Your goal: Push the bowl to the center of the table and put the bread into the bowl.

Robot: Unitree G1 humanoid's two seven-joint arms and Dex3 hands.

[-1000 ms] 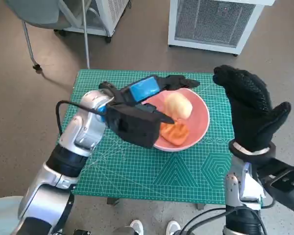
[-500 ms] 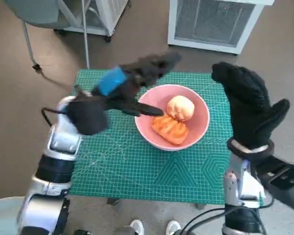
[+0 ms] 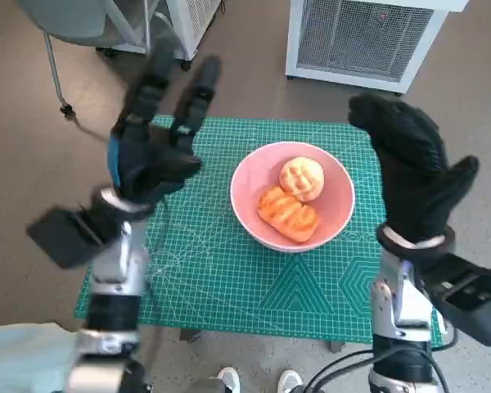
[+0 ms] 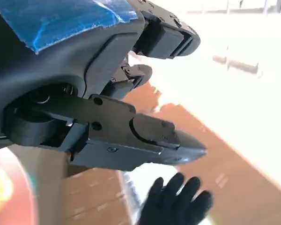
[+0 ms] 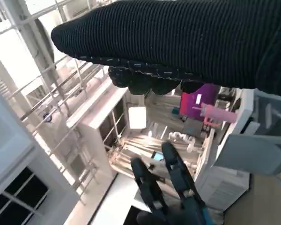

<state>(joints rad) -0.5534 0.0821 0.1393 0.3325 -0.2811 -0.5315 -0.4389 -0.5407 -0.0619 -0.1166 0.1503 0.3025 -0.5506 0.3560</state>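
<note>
While its fingers spread wide and hold nothing, the left hand [image 3: 151, 151] is raised above the left edge of the table [image 3: 221, 270], clear of the pink bowl [image 3: 254, 217]. At the middle of the green mat, the bowl carries two pieces of bread [image 3: 288, 214], a round bun touching a ridged orange loaf. At right, the gloved right hand [image 3: 413, 176] stands upright and empty, fingers apart, beside the bowl.
</note>
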